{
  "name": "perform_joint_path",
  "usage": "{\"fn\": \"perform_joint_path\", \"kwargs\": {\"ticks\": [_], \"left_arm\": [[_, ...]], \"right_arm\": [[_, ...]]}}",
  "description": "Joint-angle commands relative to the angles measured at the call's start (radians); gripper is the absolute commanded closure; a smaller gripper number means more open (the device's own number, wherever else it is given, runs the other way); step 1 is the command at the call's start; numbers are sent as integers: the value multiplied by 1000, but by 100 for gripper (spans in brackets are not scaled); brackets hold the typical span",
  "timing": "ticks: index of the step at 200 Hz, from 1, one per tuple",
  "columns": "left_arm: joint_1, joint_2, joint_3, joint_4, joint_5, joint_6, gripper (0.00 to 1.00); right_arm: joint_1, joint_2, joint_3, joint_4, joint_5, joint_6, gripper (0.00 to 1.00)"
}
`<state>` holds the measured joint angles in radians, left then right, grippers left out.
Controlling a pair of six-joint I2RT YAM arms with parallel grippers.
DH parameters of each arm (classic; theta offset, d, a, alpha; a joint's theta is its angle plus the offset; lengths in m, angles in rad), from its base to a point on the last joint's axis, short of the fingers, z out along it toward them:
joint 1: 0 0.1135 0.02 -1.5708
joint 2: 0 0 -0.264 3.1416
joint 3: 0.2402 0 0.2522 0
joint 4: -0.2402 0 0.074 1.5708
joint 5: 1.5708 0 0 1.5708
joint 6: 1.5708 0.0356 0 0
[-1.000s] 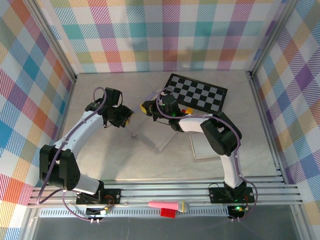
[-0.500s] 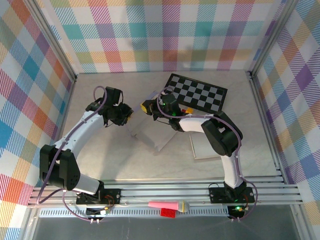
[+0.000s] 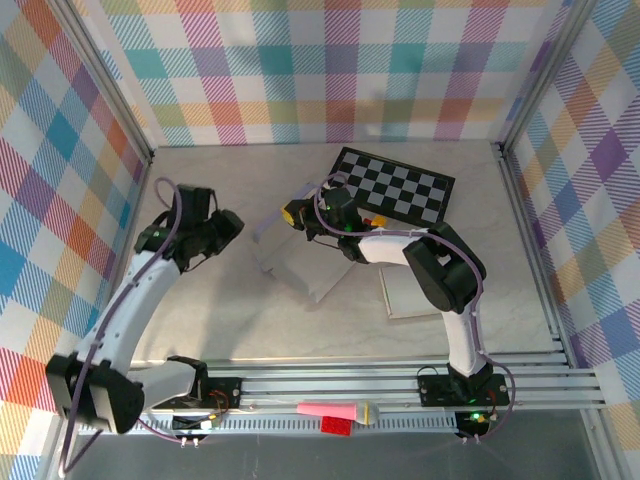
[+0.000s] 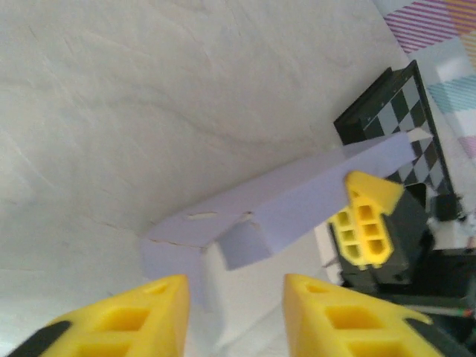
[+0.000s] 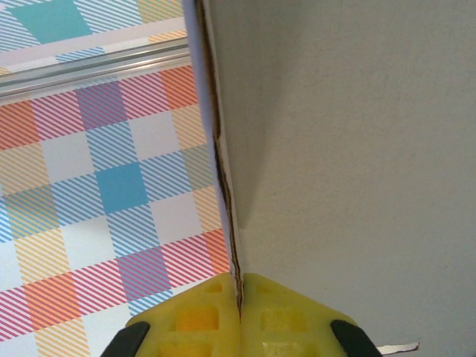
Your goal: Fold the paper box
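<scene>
The paper box (image 3: 300, 262) is a half-folded sheet, lavender outside and white inside, lying in the middle of the table. In the left wrist view the paper box (image 4: 297, 201) has one long wall raised and a small flap bent inward. My right gripper (image 3: 295, 213) is shut on the upper edge of that raised wall. Its yellow fingers (image 5: 282, 312) pinch the paper box's thin edge (image 5: 227, 193) between them. My left gripper (image 3: 222, 230) is left of the box and apart from it. It is open (image 4: 234, 316) and faces the box's corner, with nothing between its fingers.
A black and white checkerboard (image 3: 395, 185) lies at the back right, just behind the right gripper. A white flat sheet (image 3: 410, 290) lies under the right arm. A pink item (image 3: 335, 410) and a red one (image 3: 335, 425) rest on the front rail. Plaid walls enclose three sides.
My left arm has swung away to the left, off the box's left wall, which now stands free. The right gripper has kept its grip and place.
</scene>
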<state>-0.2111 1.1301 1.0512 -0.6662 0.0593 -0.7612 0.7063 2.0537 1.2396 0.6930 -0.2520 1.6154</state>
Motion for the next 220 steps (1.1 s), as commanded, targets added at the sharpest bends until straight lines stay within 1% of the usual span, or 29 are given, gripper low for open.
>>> {"fn": "perform_joint_path", "kwargs": {"ticks": [1, 12, 22, 36, 59, 85, 99, 124, 152, 182, 220], "left_arm": [[26, -34, -137, 85, 18, 193, 74], [32, -36, -207, 167, 65, 242, 76], [38, -24, -246, 225, 97, 295, 77], [45, 8, -266, 277, 136, 366, 73], [61, 86, -251, 270, 162, 498, 72], [78, 191, -215, 227, 238, 621, 71], [79, 220, -213, 240, 294, 672, 70], [78, 245, -221, 258, 356, 731, 66], [70, 259, -231, 287, 407, 768, 63], [64, 271, -224, 294, 397, 787, 63], [53, 293, -205, 308, 389, 801, 68]], "right_arm": [[-4, -43, 7, -5, -19, -9, 100], [-7, -43, 6, -9, -21, -13, 100], [-6, -43, 4, -9, -25, -14, 100], [-7, -40, 6, -7, -36, -15, 100], [-10, -36, 2, -7, -47, -13, 100], [-13, -31, 6, -3, -54, -6, 100], [-15, -26, 12, -3, -59, -5, 100], [-18, -12, 29, 0, -71, 5, 100], [-18, 0, 41, 2, -81, 15, 100], [-18, 9, 54, 5, -83, 21, 100], [-16, 13, 55, 8, -90, 28, 100]]}}
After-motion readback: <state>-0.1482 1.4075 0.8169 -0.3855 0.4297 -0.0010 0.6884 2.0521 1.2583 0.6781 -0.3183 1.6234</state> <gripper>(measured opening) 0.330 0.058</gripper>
